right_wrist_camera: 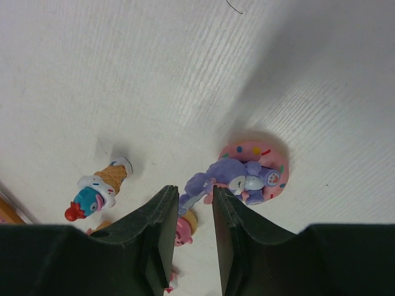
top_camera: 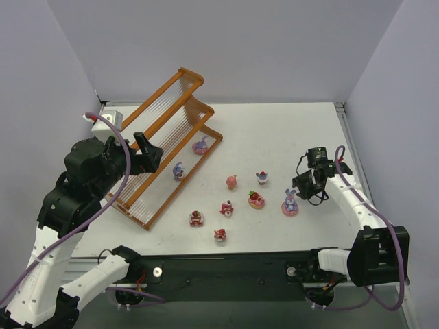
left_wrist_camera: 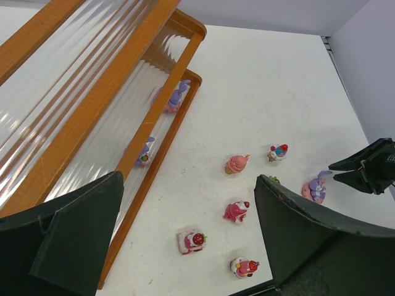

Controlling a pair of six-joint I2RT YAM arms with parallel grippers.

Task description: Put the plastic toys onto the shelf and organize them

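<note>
Hovers with left gripper (left_wrist_camera: pixel 188 179) spread wide over the near part of the shelf (top_camera: pixel 175 110), gripping nothing. Holds right gripper (right_wrist_camera: pixel 194 191) at a narrow gap just above the purple bunny on its pink donut (right_wrist_camera: pixel 250 176), ears at the fingertips (right_wrist_camera: pixel 166 203), unclamped. Finds a long-eared purple figure (top_camera: pixel 200 145) and a small purple figure (top_camera: pixel 178 171) on the lowest tier, six other toys (top_camera: pixel 226 208) loose on the table (top_camera: pixel 288 130), among them an ice-cream cone (right_wrist_camera: pixel 99 185) near the bunny

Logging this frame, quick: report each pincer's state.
Left pincer: wide open, empty.
Right pincer: narrowly open, gripping nothing, tips beside the purple bunny.
</note>
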